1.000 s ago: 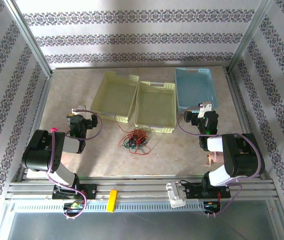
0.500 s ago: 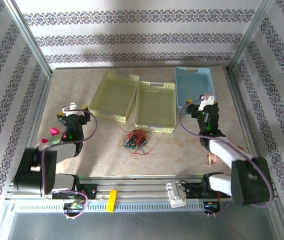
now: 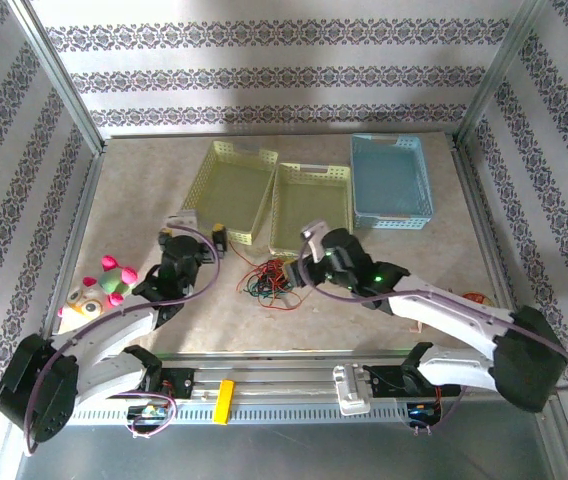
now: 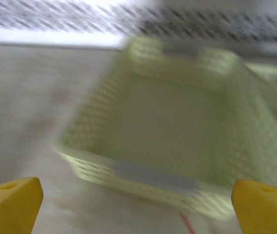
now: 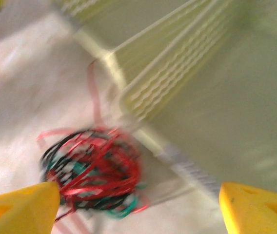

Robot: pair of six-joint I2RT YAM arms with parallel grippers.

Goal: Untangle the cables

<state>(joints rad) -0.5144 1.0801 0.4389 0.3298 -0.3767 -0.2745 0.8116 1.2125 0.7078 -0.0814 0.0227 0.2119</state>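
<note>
The cables (image 3: 272,280) lie as one tangled knot of red, green and black wire on the table, just in front of the two yellow baskets. My right gripper (image 3: 301,256) hovers at the knot's right edge, open. In the right wrist view the cables (image 5: 92,170) sit low and left between my yellow fingertips (image 5: 19,208), and the right gripper (image 5: 138,209) holds nothing. My left gripper (image 3: 201,228) is open to the left of the knot, facing the left yellow basket (image 4: 177,126). A red strand (image 4: 187,223) shows near the open left gripper (image 4: 138,209).
Two yellow baskets (image 3: 232,190) (image 3: 311,212) and a blue basket (image 3: 392,180) stand at the back. A pink and green plush toy (image 3: 112,275) and another small toy (image 3: 82,302) lie at the left front. A small orange object (image 3: 478,297) lies at the right.
Both arms have swung upward and inward. The right gripper went from beside the blue basket to the knot and narrowed slightly. The left gripper moved up to the left yellow basket.
</note>
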